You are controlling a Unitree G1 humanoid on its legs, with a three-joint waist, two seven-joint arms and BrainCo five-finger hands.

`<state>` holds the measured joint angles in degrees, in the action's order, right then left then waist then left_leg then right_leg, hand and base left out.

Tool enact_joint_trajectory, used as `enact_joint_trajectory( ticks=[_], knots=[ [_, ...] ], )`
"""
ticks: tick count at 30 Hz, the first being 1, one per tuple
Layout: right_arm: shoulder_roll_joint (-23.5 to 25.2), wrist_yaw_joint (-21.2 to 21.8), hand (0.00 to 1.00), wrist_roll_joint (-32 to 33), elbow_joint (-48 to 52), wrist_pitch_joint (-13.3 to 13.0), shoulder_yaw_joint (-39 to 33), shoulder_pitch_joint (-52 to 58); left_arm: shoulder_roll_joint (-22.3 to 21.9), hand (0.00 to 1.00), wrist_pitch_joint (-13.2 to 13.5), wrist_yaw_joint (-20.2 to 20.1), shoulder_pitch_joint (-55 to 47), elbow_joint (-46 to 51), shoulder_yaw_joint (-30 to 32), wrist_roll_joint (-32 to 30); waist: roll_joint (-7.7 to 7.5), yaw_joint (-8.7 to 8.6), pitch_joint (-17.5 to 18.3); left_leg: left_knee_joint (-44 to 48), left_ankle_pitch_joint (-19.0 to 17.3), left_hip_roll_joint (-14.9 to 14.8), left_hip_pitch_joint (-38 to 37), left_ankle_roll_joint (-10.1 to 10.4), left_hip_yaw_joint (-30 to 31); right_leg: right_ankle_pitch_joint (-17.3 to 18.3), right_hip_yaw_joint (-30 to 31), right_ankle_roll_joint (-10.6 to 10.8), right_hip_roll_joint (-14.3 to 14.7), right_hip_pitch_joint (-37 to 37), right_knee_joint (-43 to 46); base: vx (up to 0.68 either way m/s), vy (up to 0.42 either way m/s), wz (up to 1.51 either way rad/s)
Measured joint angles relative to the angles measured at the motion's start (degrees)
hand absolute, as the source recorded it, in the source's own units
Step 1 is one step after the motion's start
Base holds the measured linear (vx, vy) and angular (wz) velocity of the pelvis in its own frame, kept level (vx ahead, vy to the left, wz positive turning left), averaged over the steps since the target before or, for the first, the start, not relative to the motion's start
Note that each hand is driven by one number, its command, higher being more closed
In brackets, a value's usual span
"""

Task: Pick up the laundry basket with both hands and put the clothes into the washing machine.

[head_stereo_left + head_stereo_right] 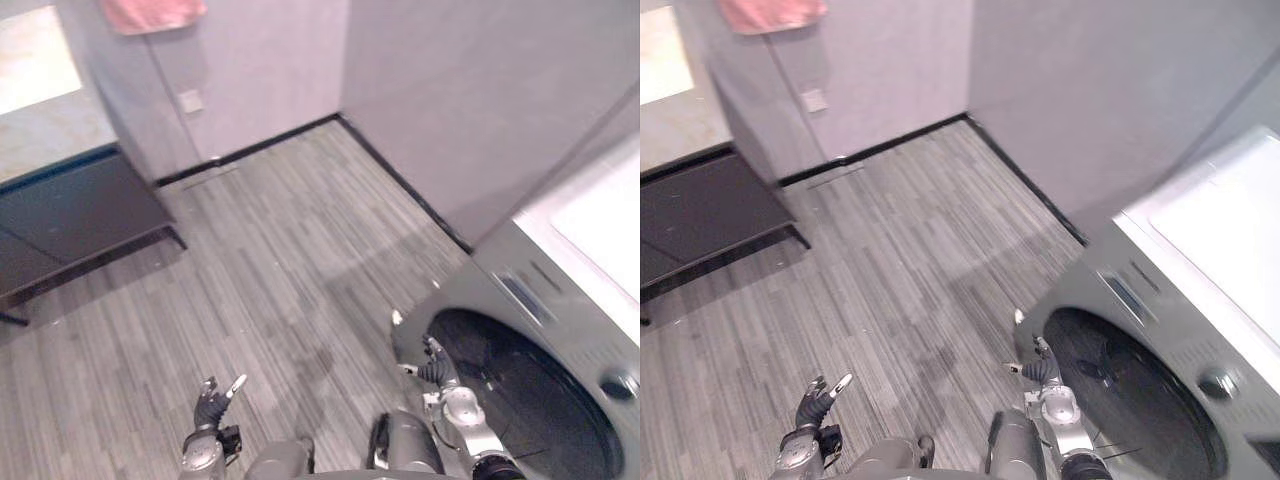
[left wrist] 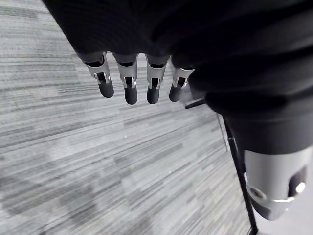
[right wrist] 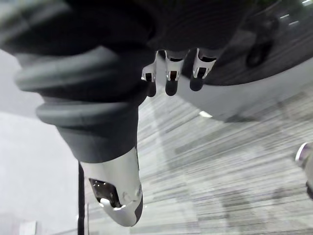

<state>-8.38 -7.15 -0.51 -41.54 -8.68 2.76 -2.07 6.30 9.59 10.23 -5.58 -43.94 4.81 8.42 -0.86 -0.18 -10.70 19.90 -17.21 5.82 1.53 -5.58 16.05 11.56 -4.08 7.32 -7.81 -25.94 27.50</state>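
Floor (image 1: 300, 260) showing grey streaked stripes. Walls (image 1: 450, 90) showing plain pale grey; skirting (image 1: 270, 143) showing black. Washing machine (image 1: 500, 290) showing dark grey front, white top. Cloth (image 1: 150, 12) showing pink.

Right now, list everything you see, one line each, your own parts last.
washer: one, grey with a white top and a dark round front, right side
cloth: one, pink, high on the far wall, upper left
bench: one, dark, low, left by the wall
socket: one, white, on the far wall
skirting: black strip, along the foot of the walls
floor: grey, striped, centre
left hand: one, open, empty, low left over the floor
right hand: one, open, empty, beside the washer's front
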Motion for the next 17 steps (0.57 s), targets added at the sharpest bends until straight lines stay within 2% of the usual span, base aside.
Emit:
enact_joint_trajectory(
  ticks=[1, 2, 3, 4, 5, 6, 7, 8, 9, 10, 11, 13, 14, 15, 16, 17],
  knots=[
    [-0.2, 0.0, 0.00, 0.0, 0.1, 0.0, 0.0, 0.0, 0.0, 0.00, 0.2, 0.0, 0.3, -0.1, -0.3, 0.0, -0.17, -0.35, -0.1, 0.1, -0.5, 0.3, -1.0, 0.7, 1.5, -2.0, 1.0, 0.0, 0.3, -0.1, -2.9, 0.47, -0.245, 2.00],
    [-0.4, 0.0, 0.00, 0.0, 0.2, 0.0, 0.2, 0.4, 0.0, 0.00, 0.8, 0.0, 0.3, -0.6, -0.8, 0.0, -0.41, -0.79, -0.2, 0.6, -2.7, 0.9, -3.4, 2.2, 4.6, -9.6, 3.1, -0.7, -0.1, 0.2, -6.5, 0.48, -0.300, 1.83],
    [-1.2, 0.1, 0.00, -0.1, 0.0, 0.1, 0.5, 1.1, -0.7, 0.00, 0.9, 0.1, 0.3, -1.3, -0.9, -0.1, 0.57, -1.10, -0.2, 2.5, -4.1, 0.8, -4.8, 4.1, 6.1, -12.7, 1.9, -2.8, -0.5, 0.9, -2.7, 0.59, -0.340, 1.59],
    [-1.7, 0.4, 0.00, 0.0, -0.2, 0.1, 0.5, 1.0, -1.2, 0.00, 0.9, 0.3, 0.2, -1.3, -0.8, -0.1, 1.44, -0.49, 0.1, 4.3, -4.0, -0.3, -4.3, 4.6, 5.9, -11.9, 0.4, -3.3, -0.5, 1.0, -2.0, 0.50, -0.255, 1.01],
    [-1.7, 1.0, 0.00, -0.1, -0.2, 0.0, 0.5, -0.2, -1.8, 0.00, 1.0, 0.9, -0.1, -1.6, -0.7, -0.1, 3.33, -0.16, 0.3, 10.2, -2.6, -2.1, -1.3, 7.2, 3.2, -9.8, -2.3, -4.9, 0.0, 2.7, -2.5, 0.39, -0.168, 0.58],
    [-1.6, 1.1, 0.00, -0.1, -0.2, 0.0, 0.5, -0.7, -2.0, 0.00, 0.9, 1.1, 0.0, -1.6, -0.6, -0.1, 3.56, -0.13, 0.3, 13.9, -1.0, -3.3, 0.8, 9.8, 0.3, -8.9, -3.5, -5.4, 0.5, 3.8, -3.0, 0.54, -0.289, 0.62],
    [-1.1, 1.2, 0.00, 0.0, -0.5, 0.1, 0.6, -1.0, -2.5, 0.00, 0.9, 1.1, 0.0, -1.6, -0.2, -0.1, 3.85, 0.57, 0.1, 22.6, 4.4, -6.6, 4.7, 10.7, -6.9, -8.2, -5.4, -6.6, 2.3, 7.7, -5.9, 0.42, -0.247, 0.39],
    [-0.8, 1.1, 0.00, 0.0, -0.6, 0.1, 0.6, -1.0, -2.7, 0.00, 0.9, 1.1, 0.0, -1.5, -0.2, -0.1, 3.57, 1.16, -0.1, 26.4, 6.3, -8.9, 6.6, 10.0, -10.1, -8.2, -6.0, -7.3, 2.9, 10.4, -8.1, 0.47, -0.261, 0.33],
    [-0.1, 1.1, 0.00, 0.0, -1.2, 0.0, 0.5, -1.0, -3.0, 0.00, 0.9, 1.0, -0.2, -1.5, -0.4, -0.1, 3.27, 1.43, -0.3, 29.3, 5.5, -11.9, 7.8, 9.0, -14.9, -8.3, -7.4, -7.7, 3.5, 14.3, -11.1, 0.29, -0.131, 0.31],
    [0.1, 1.1, 0.00, 0.0, -1.6, 0.0, 0.2, -0.9, -3.3, 0.00, 1.0, 1.0, -0.1, -1.5, -0.4, -0.1, 3.03, 1.11, -0.3, 29.3, 4.9, -13.2, 8.0, 8.2, -17.2, -8.4, -8.4, -7.8, 3.5, 16.4, -12.6, 0.38, -0.145, 0.53],
    [0.1, 0.9, 0.00, 0.0, -2.1, 0.0, -0.5, -0.9, -3.8, 0.00, 1.0, 0.9, 0.2, -1.0, -0.6, -0.1, 2.45, 0.80, -0.5, 25.6, 3.2, -14.3, 9.3, 8.2, -20.4, -8.5, -9.8, -7.8, 2.9, 19.7, -15.3, 0.29, -0.092, 0.54],
    [-0.2, 0.8, 0.00, 0.0, -2.1, 0.0, -1.7, -0.9, -3.9, 0.00, 1.0, 0.7, 0.6, -0.2, -0.9, -0.2, 2.33, 0.78, -0.5, 17.2, 2.9, -14.6, 10.8, 8.5, -22.0, -8.7, -11.3, -7.3, 2.1, 21.5, -17.4, 0.23, -0.017, 0.48],
    [-0.2, 0.7, 0.00, 0.0, -2.3, 0.0, -2.7, -0.9, -3.8, 0.00, 1.0, 0.3, 1.2, 0.3, -0.9, -0.4, 2.52, 0.81, -0.5, 7.8, 3.8, -14.6, 11.8, 9.7, -22.1, -9.0, -12.7, -7.0, 1.4, 22.0, -18.1, 0.14, 0.034, 0.40],
    [-0.3, 0.7, 0.00, 0.0, -2.4, 0.0, -2.8, -0.9, -3.8, 0.00, 1.0, 0.1, 1.4, 0.3, -0.9, -0.6, 2.64, 0.85, -0.5, 4.0, 5.1, -14.6, 11.6, 10.9, -22.1, -9.0, -13.1, -6.9, 1.3, 22.4, -18.4, 0.22, 0.135, 0.45],
    [-1.0, 0.6, 0.00, -0.1, -2.7, 0.0, -3.0, -0.9, -3.9, 0.00, 1.0, -0.1, 1.7, 0.4, -1.2, -0.8, 3.95, 1.04, -0.5, -6.1, 15.2, -15.0, 10.8, 12.6, -22.0, -8.8, -13.7, -5.4, 1.9, 23.7, -19.1, 0.17, 0.144, 0.23],
    [-1.4, 0.6, 0.00, -0.1, -2.8, 0.0, -3.0, -0.9, -3.7, 0.00, 1.0, -0.2, 1.6, 0.4, -1.7, -1.0, 4.65, 1.03, -0.6, -7.6, 18.3, -15.4, 10.7, 10.5, -21.4, -8.2, -13.5, -4.5, 2.7, 24.3, -19.4, 0.17, 0.144, 0.15]
  ],
)
